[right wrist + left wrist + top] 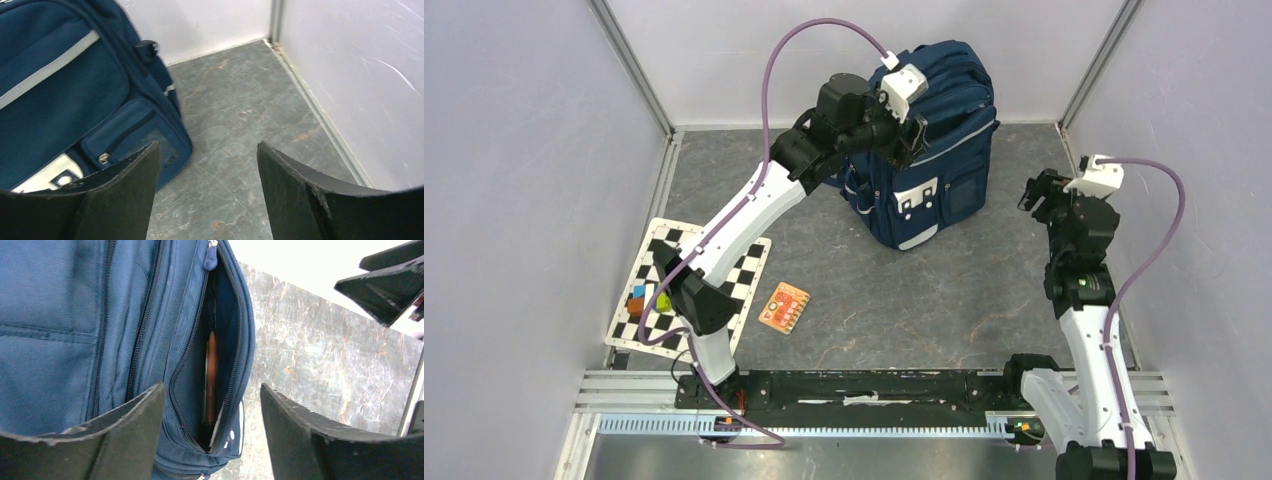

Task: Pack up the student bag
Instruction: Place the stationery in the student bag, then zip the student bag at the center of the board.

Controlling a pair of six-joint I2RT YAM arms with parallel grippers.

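From above, you have the student bag (934,150) standing on the bench (874,290) toward the far wall, its front pockets facing the arms. Your left fingers (911,140) are up against the bag's upper left side. From this view you cannot tell whether they are apart. Your right fingers (1032,192) hang to the right of the bag, near it but not touching. At the near left, a checkerboard mat (686,262) lies flat under the left arm with a few small coloured blocks (649,300) on it. 1 orange card (784,307) lies just beside the mat's right edge.

In the left wrist view, your left fingers stand apart and hold nothing. An unzipped pocket of the bag sits in line with the gap between them, and its zipper pull (210,260) is at the top of the opening. Inside the pocket a slim brown object (211,375) stands on end, and you cannot tell what it is.

In the right wrist view, your right fingers are also apart, with only bare bench between them. The bag fills the left of the view, showing 1 grey stripe (45,75), a small zipped pocket (120,135) and a white patch (50,175). A pale wall (360,75) runs along the right.
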